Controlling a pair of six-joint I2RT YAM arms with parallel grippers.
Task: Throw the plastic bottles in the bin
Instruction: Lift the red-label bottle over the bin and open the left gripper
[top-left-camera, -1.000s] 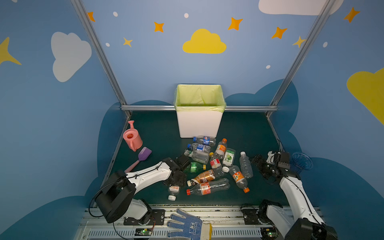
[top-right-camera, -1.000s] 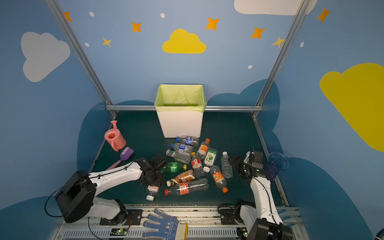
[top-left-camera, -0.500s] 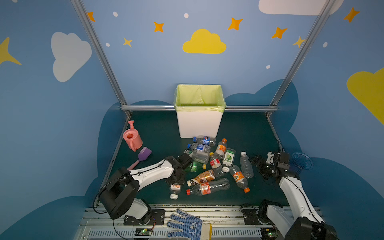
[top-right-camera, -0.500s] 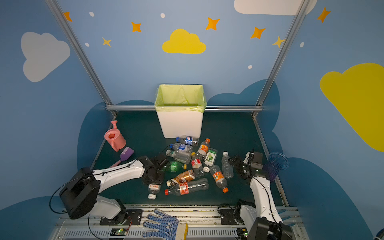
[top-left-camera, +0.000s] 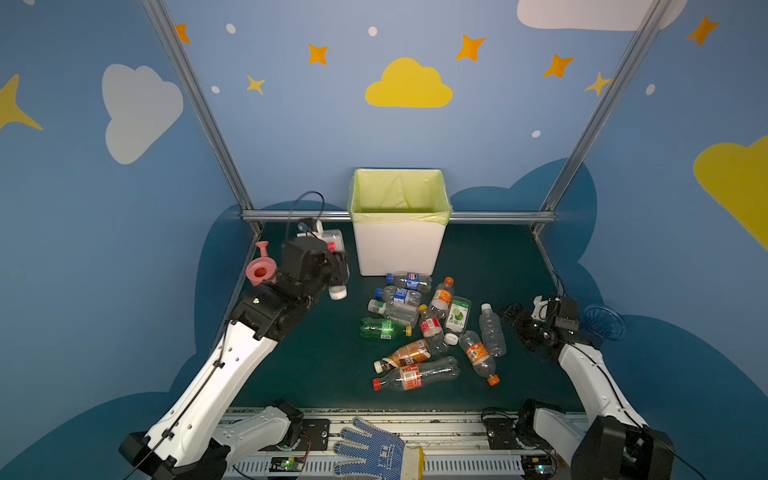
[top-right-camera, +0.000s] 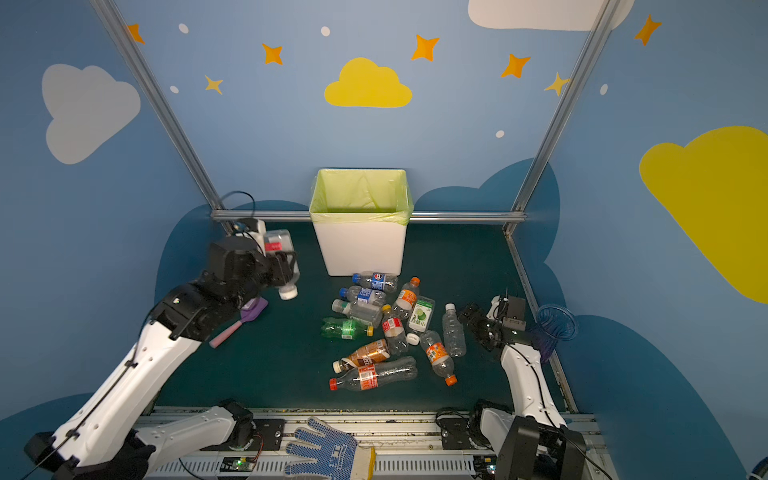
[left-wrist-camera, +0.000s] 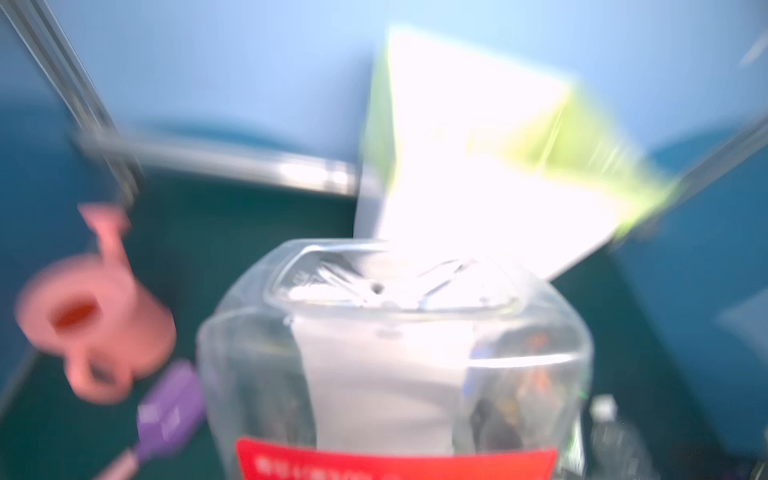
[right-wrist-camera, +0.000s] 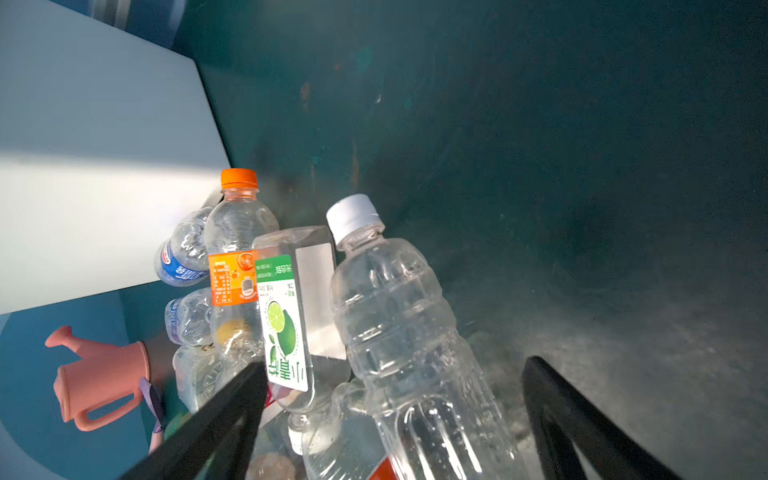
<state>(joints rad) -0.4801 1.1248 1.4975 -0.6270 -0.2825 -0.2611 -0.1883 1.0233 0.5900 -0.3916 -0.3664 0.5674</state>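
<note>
left wrist view: heavily blurred, looking along a clear red-label bottle (left-wrist-camera: 395, 353), base end foremost, toward the bin (left-wrist-camera: 478, 187); pink watering can (left-wrist-camera: 91, 316) and purple scoop (left-wrist-camera: 166, 411) off to one side on the green table (left-wrist-camera: 257, 224).

seen in both top views: left jaws clenched on the red-label bottle (top-left-camera: 336, 240) (top-right-camera: 279, 240), held clear of the table, white cap pointing down, base up. positioned beside the bin's (top-left-camera: 399, 249) left wall, apart from it, with the watering can (top-left-camera: 261, 268) on the far side of the arm.

bin upright at the back of the table against the metal rail, white, lined with a yellow-green bag folded over the rim.

about eleven loose bottles (top-left-camera: 415, 328) lying on their sides in a cluster in front of the bin, mid table: two with blue caps nearest the bin, a green one, a brown one, a long one with a red cap at the front.

right jaws spread wide, grasping nothing, low at the right edge of the cluster, just beside a clear white-capped bottle (top-left-camera: 492, 330). in the right wrist view, black fingers (right-wrist-camera: 224, 415) well apart, white-capped bottle (right-wrist-camera: 407, 332) lying ahead between them, lime-label bottle (right-wrist-camera: 286, 324) and orange-capped bottle (right-wrist-camera: 235, 257) next to it.

blue-dotted glove (top-left-camera: 370, 451) on the front rail.
</note>
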